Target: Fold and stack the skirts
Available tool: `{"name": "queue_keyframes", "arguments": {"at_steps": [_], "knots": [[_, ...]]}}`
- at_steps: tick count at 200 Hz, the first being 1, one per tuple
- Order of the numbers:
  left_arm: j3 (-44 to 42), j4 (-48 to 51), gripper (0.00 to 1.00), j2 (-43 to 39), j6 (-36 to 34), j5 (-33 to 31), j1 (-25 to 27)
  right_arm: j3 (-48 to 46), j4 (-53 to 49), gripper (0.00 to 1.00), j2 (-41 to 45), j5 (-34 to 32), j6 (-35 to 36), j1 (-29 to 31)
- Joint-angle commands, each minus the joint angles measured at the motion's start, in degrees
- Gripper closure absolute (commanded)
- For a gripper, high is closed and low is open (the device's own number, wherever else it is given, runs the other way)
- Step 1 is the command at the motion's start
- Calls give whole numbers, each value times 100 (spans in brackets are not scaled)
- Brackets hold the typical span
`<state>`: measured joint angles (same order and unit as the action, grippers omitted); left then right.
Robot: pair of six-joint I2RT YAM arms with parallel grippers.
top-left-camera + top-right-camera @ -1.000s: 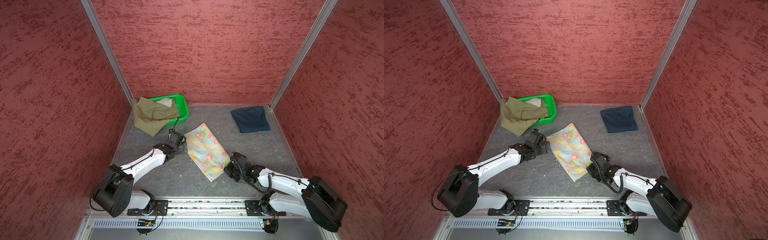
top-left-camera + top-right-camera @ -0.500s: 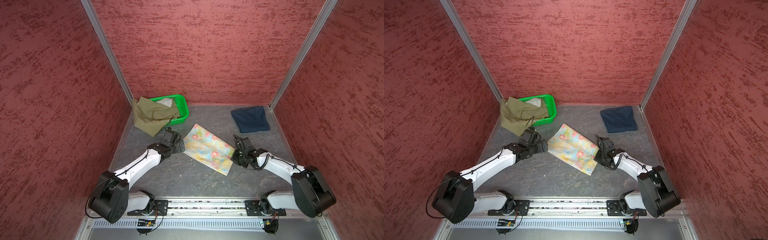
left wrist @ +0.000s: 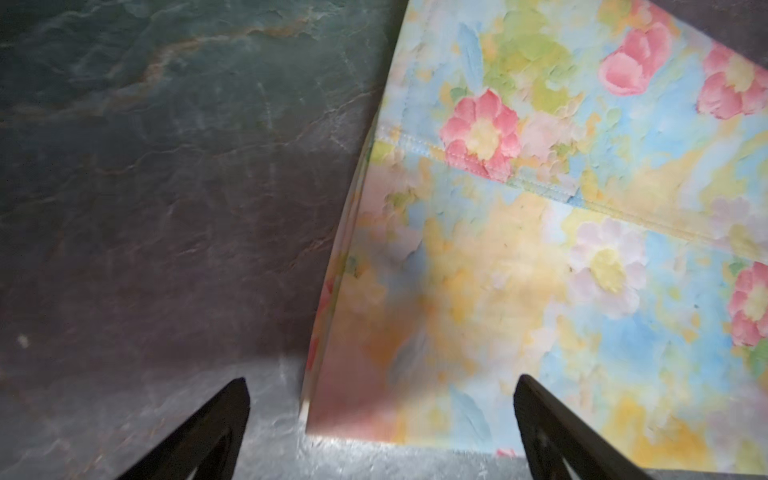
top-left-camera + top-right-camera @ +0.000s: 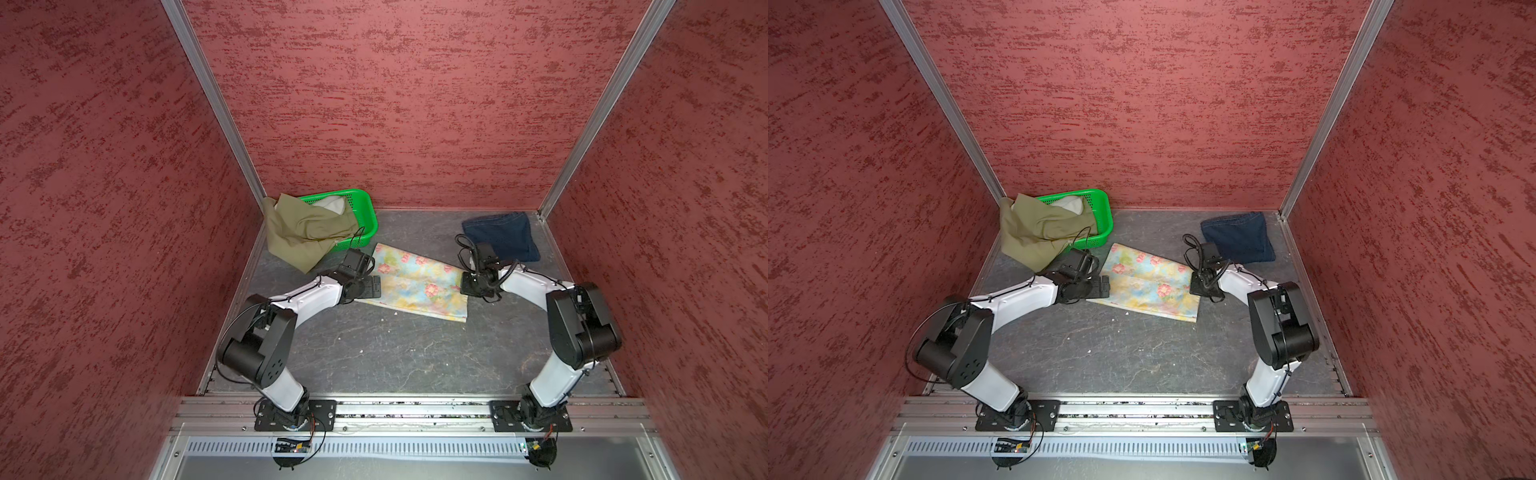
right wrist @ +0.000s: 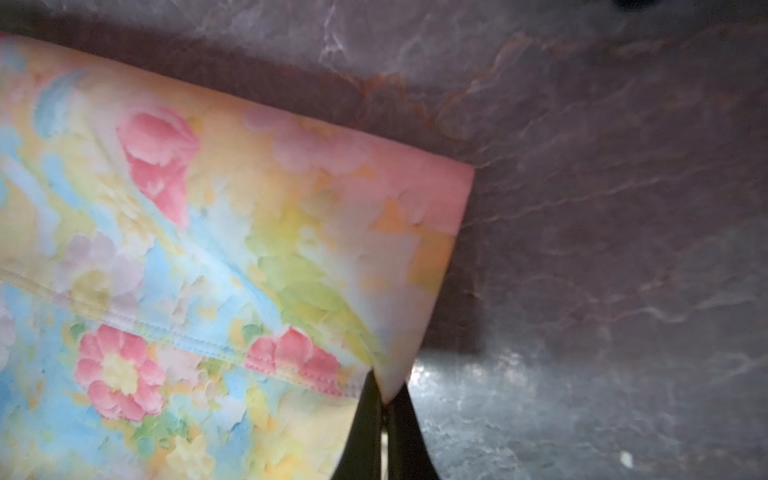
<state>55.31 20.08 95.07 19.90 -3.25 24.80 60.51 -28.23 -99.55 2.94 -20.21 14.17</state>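
Pastel floral cloth sits pinched in our right gripper (image 5: pixel 384 399), jaws closed on the right side edge of the floral skirt (image 4: pixel 415 282). Within the last second we swing that edge from the near side toward the folded denim skirt (image 4: pixel 500 241), so the floral skirt now lies crosswise on the table. Our left gripper (image 3: pixel 381 378) stands wide over its opposite edge, holding nothing. We judge the next fold is being lined up; the olive skirt (image 4: pixel 303 237) waits, draped over the green basket (image 4: pixel 368 208)
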Motion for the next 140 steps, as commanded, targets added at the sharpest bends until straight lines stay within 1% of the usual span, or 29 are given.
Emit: {"name": "queue_keyframes", "arguments": {"at_steps": [1, 24, 39, 56, 76, 92, 98, 120, 140], "knots": [[251, -244, 1, 360, -232, 166, -142, 139, -189, 100, -134, -149, 447, -162], [446, -405, 0, 703, -230, 403, -314, 62, -59, 100, -153, -14, 440, -182], [583, -453, 3, 914, -267, 522, -320, 75, -22, 100, -194, 14, 402, -182], [615, -606, 13, 1101, -280, 745, -326, 66, 61, 100, -219, 228, 328, -187], [624, -745, 15, 1257, -306, 773, -326, 119, 37, 100, -275, 378, 263, -193], [782, -664, 21, 1468, -373, 805, -326, 151, -2, 100, -308, 419, 298, -195], [843, -616, 27, 1542, -400, 820, -326, 148, -7, 100, -302, 429, 302, -189], [972, -497, 53, 1718, -421, 901, -315, 132, -32, 100, -269, 447, 314, -192], [1002, -328, 83, 1795, -454, 939, -279, 133, -92, 100, -215, 393, 319, -187]]}}
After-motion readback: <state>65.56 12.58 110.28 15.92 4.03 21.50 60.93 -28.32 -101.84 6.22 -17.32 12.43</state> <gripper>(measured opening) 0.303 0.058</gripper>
